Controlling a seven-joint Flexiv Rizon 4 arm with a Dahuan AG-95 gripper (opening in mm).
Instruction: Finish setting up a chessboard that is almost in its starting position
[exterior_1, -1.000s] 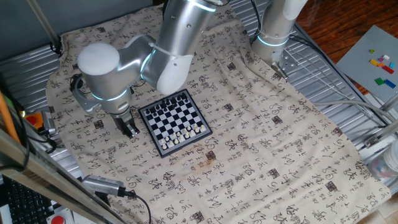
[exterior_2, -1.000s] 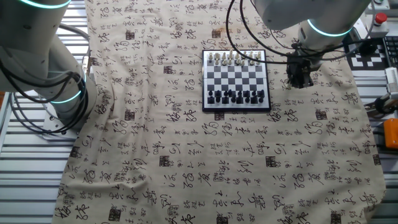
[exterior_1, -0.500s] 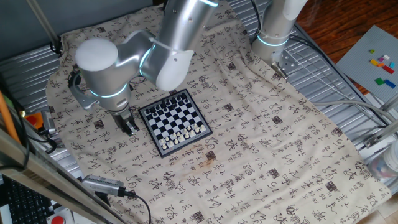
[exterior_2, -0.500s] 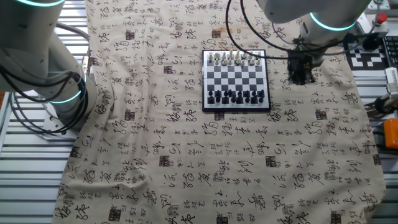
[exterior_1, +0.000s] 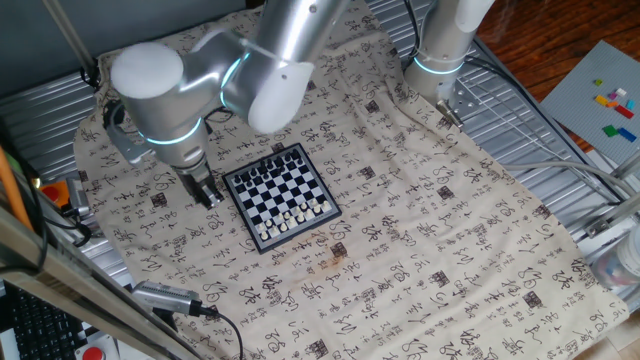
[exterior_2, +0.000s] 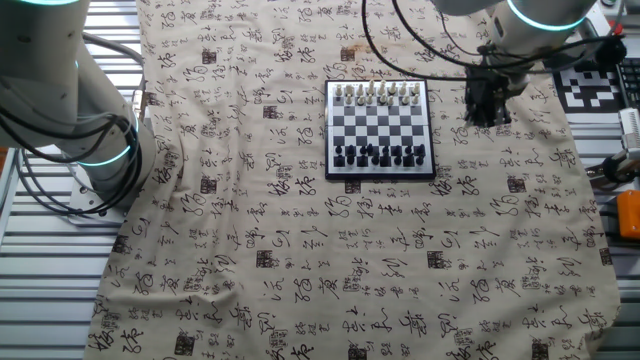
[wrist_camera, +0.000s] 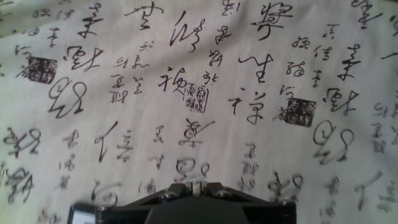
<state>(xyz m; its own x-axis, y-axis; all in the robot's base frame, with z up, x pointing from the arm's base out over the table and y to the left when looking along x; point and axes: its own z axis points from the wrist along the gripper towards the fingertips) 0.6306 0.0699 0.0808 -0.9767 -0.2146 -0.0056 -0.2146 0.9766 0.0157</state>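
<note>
The small chessboard (exterior_1: 279, 195) lies on the printed cloth, with white pieces along its near edge and dark pieces along its far edge. In the other fixed view the chessboard (exterior_2: 379, 128) has the white pieces on top and the dark ones at the bottom. My gripper (exterior_1: 207, 192) hangs just left of the board, over bare cloth, and shows to the board's right in the other fixed view (exterior_2: 487, 108). In the hand view the gripper (wrist_camera: 198, 185) has its fingers closed together, and no piece shows between them. Only cloth lies below.
A cloth (exterior_1: 420, 210) printed with dark characters covers the table. A second arm (exterior_1: 440, 50) stands at the back right and shows at the left in the other fixed view (exterior_2: 80, 110). Cables (exterior_1: 190, 300) lie near the front left. An orange stain (exterior_1: 335, 255) lies in front of the board.
My gripper has risen slightly, almost straight up. The board and its pieces have not moved.
</note>
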